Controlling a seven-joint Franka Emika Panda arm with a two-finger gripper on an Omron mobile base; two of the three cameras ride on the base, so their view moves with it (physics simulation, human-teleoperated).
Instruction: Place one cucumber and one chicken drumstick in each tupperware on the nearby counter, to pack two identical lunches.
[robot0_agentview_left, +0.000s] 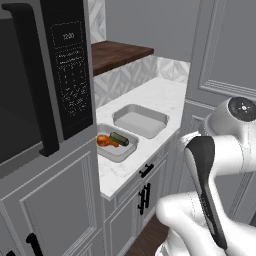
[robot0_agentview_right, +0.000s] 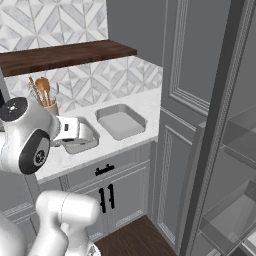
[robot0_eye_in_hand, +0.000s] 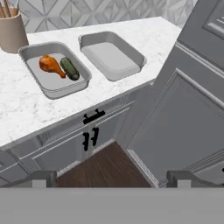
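Two grey tupperwares stand side by side on the white counter (robot0_eye_in_hand: 26, 113). One tupperware (robot0_eye_in_hand: 57, 92) (robot0_agentview_left: 115, 157) holds an orange chicken drumstick (robot0_eye_in_hand: 51, 65) (robot0_agentview_left: 105, 141) and a dark green cucumber (robot0_eye_in_hand: 70, 69) (robot0_agentview_left: 119, 138) lying next to each other. The other tupperware (robot0_eye_in_hand: 107, 57) (robot0_agentview_left: 140, 120) (robot0_agentview_right: 120, 122) has nothing in it. My gripper (robot0_eye_in_hand: 111, 179) is open, its tips wide apart with nothing between them. It hangs off the counter's front edge, above the cabinet doors and the wooden floor. In the right base view my hand hides most of the filled tupperware.
A beige utensil holder (robot0_eye_in_hand: 11, 30) (robot0_agentview_right: 47, 102) stands behind the filled tupperware. A dark wooden shelf (robot0_agentview_left: 117, 54) (robot0_agentview_right: 65, 55) runs above the counter. A microwave (robot0_agentview_left: 50, 75) juts out on the left, and a tall grey cabinet (robot0_eye_in_hand: 188, 109) closes the counter's right end.
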